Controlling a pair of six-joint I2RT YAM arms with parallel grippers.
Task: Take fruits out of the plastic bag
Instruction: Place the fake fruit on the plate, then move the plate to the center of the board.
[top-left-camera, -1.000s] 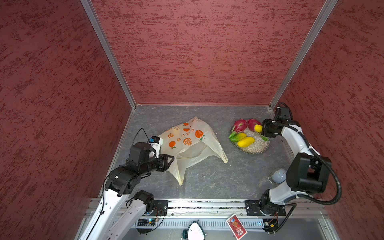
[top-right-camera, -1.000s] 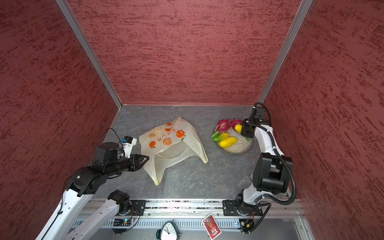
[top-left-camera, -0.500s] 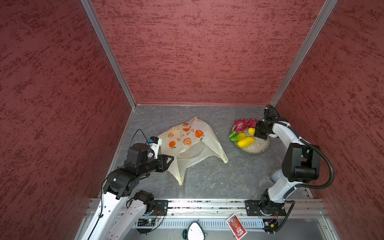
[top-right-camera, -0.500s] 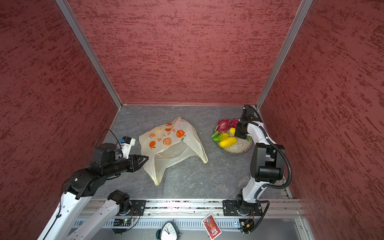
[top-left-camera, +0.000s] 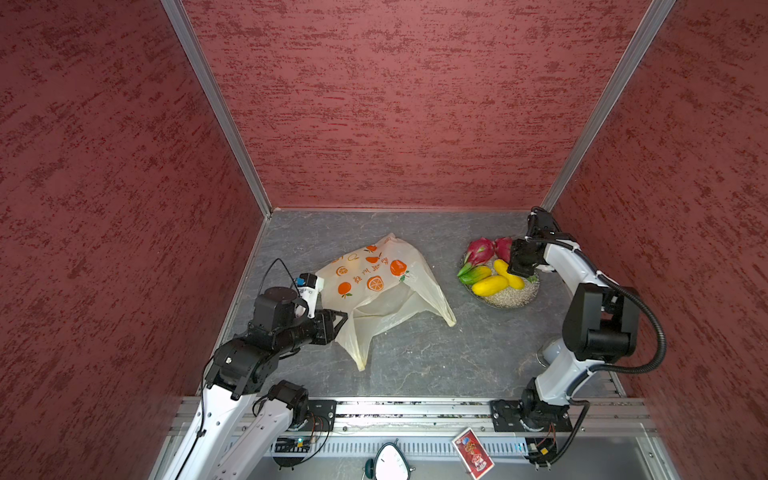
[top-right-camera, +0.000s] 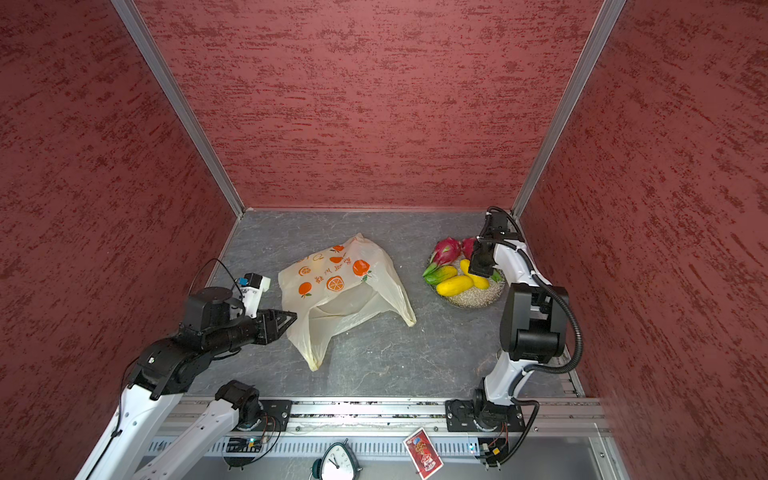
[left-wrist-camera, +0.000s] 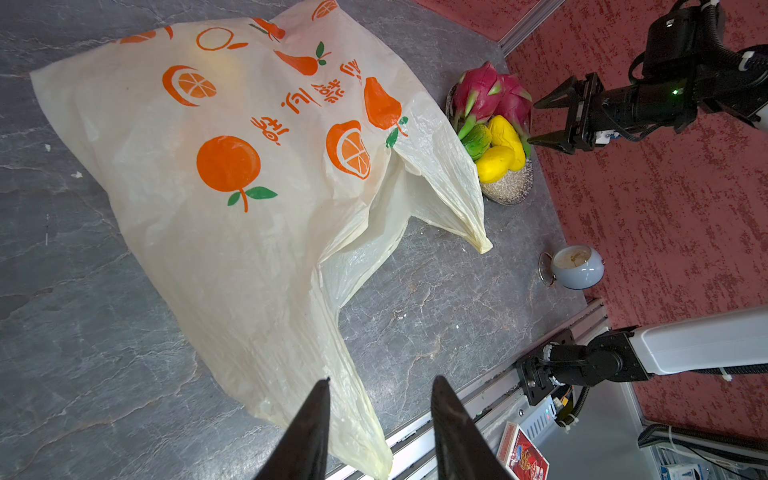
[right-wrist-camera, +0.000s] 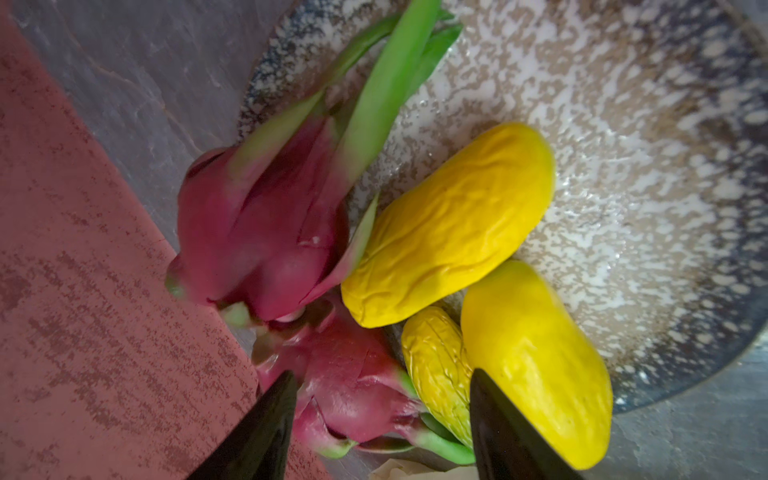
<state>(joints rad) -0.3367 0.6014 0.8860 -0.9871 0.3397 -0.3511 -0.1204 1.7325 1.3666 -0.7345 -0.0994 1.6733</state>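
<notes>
- Holds the left arm low and nearly level, elbow back by the rail, with the left gripper (top-left-camera: 340, 319) pointing at the near left edge of the bag (top-left-camera: 374, 286).
- Shows those jaws part spread in the left wrist view, fingers (left-wrist-camera: 307, 436) either side of the bag's loose handle film; not touching it but well above.
- Leaves the bag slumped on the table (top-left-camera: 415, 357), printed side up, handles trailing toward the front.
- Over on the right: lifts the right arm high from its base, then bends it forward and down along the right wall.
- Hangs the right gripper (left-wrist-camera: 533, 123) over the right side of the plate (top-left-camera: 513, 300), jaws spread wide, nothing between them.
- Finds fruit out on that plate: two dragon fruits (top-left-camera: 480, 250) side by side at the far rim, three mangoes (top-left-camera: 490, 285) bunched in front, touching.
- From the right wrist view, looks down past the fingertips onto a dragon fruit and the mangoes.
</notes>
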